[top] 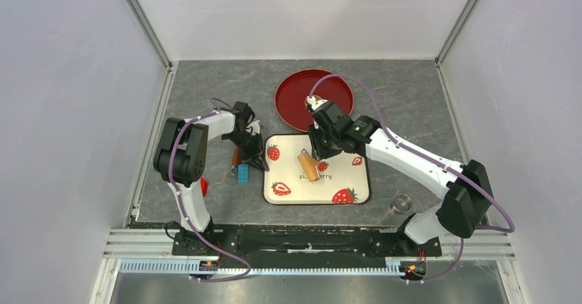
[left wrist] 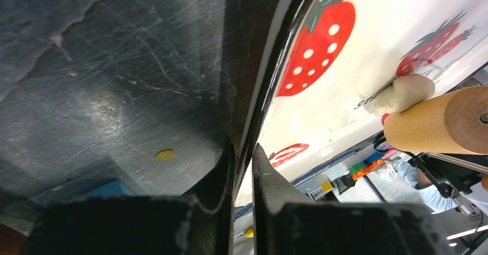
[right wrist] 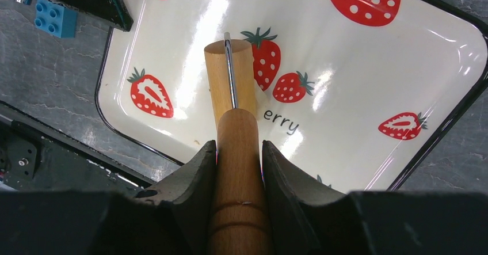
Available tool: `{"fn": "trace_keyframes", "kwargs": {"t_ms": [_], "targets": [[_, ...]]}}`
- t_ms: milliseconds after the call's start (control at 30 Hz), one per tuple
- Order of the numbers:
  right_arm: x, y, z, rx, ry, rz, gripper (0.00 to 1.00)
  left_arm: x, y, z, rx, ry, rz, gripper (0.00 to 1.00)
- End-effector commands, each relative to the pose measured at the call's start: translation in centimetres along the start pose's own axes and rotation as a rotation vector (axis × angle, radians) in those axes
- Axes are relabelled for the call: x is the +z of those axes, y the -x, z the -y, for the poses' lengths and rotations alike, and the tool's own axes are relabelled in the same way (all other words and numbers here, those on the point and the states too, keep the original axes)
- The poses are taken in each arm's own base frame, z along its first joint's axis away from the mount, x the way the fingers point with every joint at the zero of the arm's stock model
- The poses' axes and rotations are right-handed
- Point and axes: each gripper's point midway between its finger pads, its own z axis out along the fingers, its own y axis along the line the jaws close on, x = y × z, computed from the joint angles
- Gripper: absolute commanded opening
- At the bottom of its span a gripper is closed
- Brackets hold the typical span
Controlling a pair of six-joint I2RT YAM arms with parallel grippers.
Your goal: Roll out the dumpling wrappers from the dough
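table: grey, stone-patterned; it carries everything below
strawberry tray: cream rectangle with a black rim and red printed strawberries; it lies in the middle of the table, just in front of the red plate
red plate: round, behind the tray; the right arm's wrist reaches over its near edge
right hand: its two fingers are clamped on the wooden handle of the roller, one finger on each side; it hangs over the tray's middle
left hand: nearly closed, its fingers pinching the tray's black rim at the left edge, one finger outside on the table and one inside the tray
roller: tan wooden barrel on a metal rod, held above the tray floor beside the printed lettering
dough: small pale cream lump on the tray, touching the barrel's side; the right wrist view hides it behind the barrel
blue brick: toy block on the table, just left of the tray
ring cutter: small metal ring on the table, near the tray's front right corner but apart from it
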Motion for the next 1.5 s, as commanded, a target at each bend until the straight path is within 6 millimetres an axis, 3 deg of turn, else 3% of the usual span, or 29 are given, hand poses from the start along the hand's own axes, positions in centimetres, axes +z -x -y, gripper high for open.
{"fn": "trace_keyframes", "kwargs": {"t_ms": [0, 200, 367, 600, 800, 1467], "targets": [[0.8, -3.2, 3.4, -0.057, -0.173, -0.097, 0.00, 0.7, 0.7, -0.9, -0.026, 0.040, 0.034, 0.02], [0.8, -4.1, 4.9, -0.061, -0.260, -0.140, 0.00, 0.7, 0.7, -1.1, -0.024, 0.051, 0.035, 0.02], [1.1, -4.6, 4.7, -0.074, -0.245, -0.172, 0.00, 0.7, 0.7, -1.1, -0.026, 0.052, 0.035, 0.02], [2.1, -7.4, 4.8, -0.091, -0.217, -0.259, 0.00, 0.6, 0.6, -1.0, -0.026, 0.049, 0.035, 0.02], [1.8, -9.6, 6.8, -0.120, -0.295, -0.326, 0.00, 0.6, 0.6, -1.0, -0.027, 0.050, 0.035, 0.02], [2.1, -11.9, 9.4, -0.159, -0.356, -0.448, 0.00, 0.5, 0.6, -0.8, -0.025, 0.042, 0.037, 0.02]]}}
